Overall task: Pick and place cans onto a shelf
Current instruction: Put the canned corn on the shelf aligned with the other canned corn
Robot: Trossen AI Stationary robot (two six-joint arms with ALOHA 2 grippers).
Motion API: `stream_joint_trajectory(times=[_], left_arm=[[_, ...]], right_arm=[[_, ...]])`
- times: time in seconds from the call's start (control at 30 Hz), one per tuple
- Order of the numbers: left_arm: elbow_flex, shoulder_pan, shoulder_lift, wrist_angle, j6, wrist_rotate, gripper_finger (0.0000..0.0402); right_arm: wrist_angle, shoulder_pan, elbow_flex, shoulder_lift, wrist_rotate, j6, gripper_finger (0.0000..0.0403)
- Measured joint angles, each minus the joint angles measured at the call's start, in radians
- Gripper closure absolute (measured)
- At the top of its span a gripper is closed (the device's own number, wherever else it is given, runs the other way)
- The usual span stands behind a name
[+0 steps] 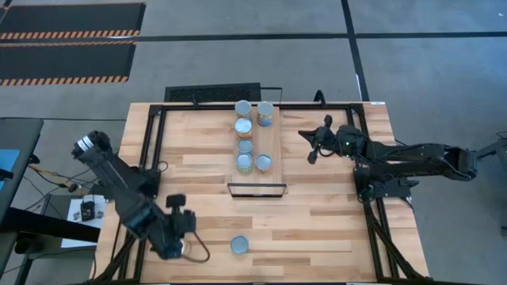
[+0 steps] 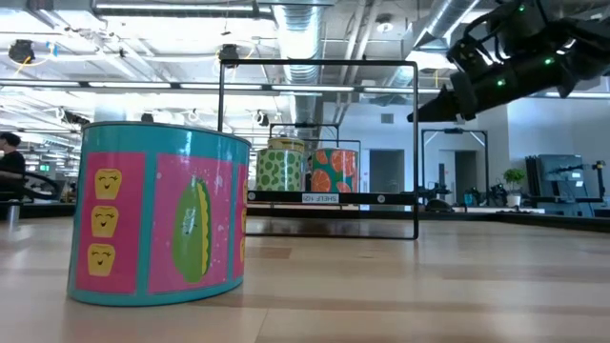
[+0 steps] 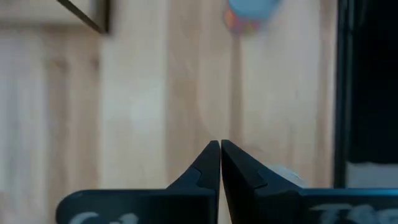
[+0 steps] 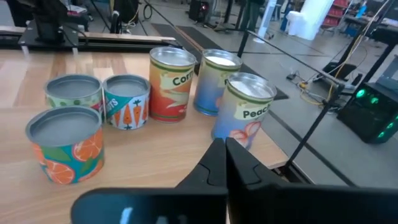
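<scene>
Six cans stand upright on the shelf at the table's middle; nearest my right gripper is a peach-labelled can, with a corn-labelled can beyond and an orange-patterned can at the shelf's near end. A seventh can, teal and pink, stands alone on the table near its front edge. My right gripper hovers shut to the right of the shelf, pointing almost level at the cans. My left gripper hangs shut above the table's near left, pointing steeply down, left of the lone can.
Black metal rails run along the table's left and right sides. A black frame closes the shelf's near end. A dark mat lies at the far edge. Bare tabletop spreads between the shelf and the lone can.
</scene>
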State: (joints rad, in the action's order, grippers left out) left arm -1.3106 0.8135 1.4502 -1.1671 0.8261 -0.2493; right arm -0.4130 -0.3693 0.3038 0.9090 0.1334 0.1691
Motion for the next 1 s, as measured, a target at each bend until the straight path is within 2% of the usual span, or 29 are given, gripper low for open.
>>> stream_joint_trajectory(times=[0.23, 0.43, 0.6, 0.77, 1.0], left_arm=[[-0.065, 0.115, 0.136, -0.054, 0.224, 0.132, 0.0362], [-0.088, 0.191, 0.219, -0.045, 0.315, 0.149, 0.0301], [-0.090, 0.224, 0.256, 0.003, 0.349, 0.169, 0.0269], [-0.095, 0.241, 0.278, 0.013, 0.383, 0.138, 0.0263], [-0.094, 0.242, 0.325, -0.005, 0.375, 0.118, 0.0283]], right_arm=[[-0.001, 0.027, 0.000, 0.000, 0.051, 0.030, 0.0396], [-0.001, 0.027, 0.001, 0.000, 0.052, 0.041, 0.0396], [-0.001, 0.027, 0.001, 0.000, 0.052, 0.042, 0.0396], [-0.003, 0.027, 0.001, 0.000, 0.052, 0.049, 0.0395], [-0.003, 0.027, 0.002, 0.000, 0.052, 0.049, 0.0395]])
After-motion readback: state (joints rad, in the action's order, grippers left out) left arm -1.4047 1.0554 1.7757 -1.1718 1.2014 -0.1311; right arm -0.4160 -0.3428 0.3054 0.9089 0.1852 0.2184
